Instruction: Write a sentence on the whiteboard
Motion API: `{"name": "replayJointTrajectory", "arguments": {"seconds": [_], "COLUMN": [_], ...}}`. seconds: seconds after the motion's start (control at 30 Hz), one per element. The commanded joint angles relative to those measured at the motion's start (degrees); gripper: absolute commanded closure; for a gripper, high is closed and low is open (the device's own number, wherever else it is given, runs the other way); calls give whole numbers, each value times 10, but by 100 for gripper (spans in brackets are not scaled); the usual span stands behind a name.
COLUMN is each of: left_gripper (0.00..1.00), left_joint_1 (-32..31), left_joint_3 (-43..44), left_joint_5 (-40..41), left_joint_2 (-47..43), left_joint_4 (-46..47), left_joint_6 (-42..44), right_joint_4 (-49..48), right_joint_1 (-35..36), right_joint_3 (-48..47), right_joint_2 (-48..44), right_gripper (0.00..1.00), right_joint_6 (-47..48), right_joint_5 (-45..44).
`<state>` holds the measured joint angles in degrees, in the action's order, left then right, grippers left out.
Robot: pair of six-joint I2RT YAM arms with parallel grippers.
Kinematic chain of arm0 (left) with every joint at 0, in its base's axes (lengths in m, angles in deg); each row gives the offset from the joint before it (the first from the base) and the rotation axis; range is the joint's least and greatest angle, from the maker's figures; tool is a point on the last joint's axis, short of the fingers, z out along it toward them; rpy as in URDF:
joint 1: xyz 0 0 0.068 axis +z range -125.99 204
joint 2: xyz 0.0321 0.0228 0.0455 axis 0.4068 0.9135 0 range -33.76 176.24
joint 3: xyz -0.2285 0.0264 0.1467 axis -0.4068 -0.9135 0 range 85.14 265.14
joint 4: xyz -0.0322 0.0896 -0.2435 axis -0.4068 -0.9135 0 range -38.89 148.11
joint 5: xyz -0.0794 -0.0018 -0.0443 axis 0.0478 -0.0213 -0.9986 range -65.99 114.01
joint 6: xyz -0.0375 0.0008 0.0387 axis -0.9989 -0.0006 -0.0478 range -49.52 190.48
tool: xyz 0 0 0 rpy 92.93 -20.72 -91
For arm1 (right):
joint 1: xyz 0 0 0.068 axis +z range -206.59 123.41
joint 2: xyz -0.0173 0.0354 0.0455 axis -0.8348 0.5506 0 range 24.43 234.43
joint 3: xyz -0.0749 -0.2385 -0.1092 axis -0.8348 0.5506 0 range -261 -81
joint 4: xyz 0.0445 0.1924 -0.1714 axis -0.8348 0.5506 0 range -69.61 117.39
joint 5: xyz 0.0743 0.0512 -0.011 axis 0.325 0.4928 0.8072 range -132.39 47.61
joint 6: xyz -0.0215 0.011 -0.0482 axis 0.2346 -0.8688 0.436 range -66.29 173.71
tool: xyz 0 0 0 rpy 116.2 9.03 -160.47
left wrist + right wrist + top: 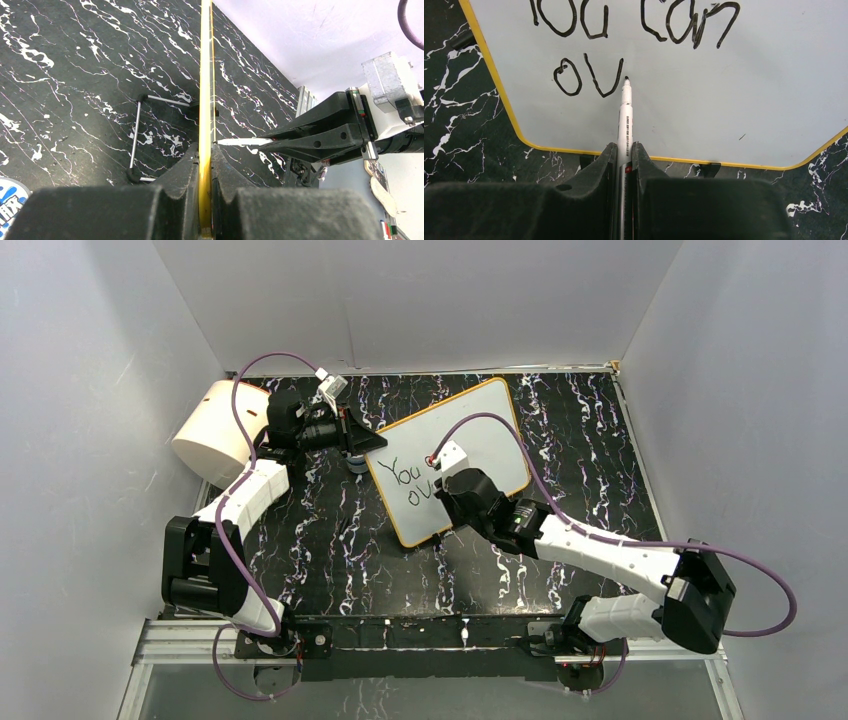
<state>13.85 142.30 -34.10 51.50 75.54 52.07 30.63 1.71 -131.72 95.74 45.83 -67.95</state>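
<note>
The whiteboard [490, 450] stands mid-table, rim pinched by the closed left gripper [205, 165]; the right gripper [624, 150] clamps a marker [625, 115], tip by the unfinished sentence [596, 85], arm hiding part. A cream cylinder [215, 432] sits left.

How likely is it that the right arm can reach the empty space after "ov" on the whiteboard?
Probably yes. The right gripper holds the marker with its tip beside the letters, and the whiteboard surface after them looks bare. The left gripper clamps the board's edge, away from that area.

The right arm [600, 550] hides part of the sentence [408, 473].
</note>
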Motion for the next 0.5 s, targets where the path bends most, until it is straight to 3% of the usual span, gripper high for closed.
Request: {"name": "replayJointTrajectory", "arguments": {"seconds": [0.0,0.47], "left_gripper": [100,100], "left_joint_1": [-20,-20], "left_joint_3": [-15,-15], "left_joint_5": [-13,-13], "left_joint_2": [13,13], "left_joint_4": [-64,-64], "left_joint_6": [26,27], "right_joint_4": [-34,-8], "right_joint_1": [-5,-18], "right_joint_3": [5,14], "right_joint_2": [2,-16], "right_gripper": [100,100], "right_joint_6": [-9,-13], "right_joint_5": [-15,-37]}}
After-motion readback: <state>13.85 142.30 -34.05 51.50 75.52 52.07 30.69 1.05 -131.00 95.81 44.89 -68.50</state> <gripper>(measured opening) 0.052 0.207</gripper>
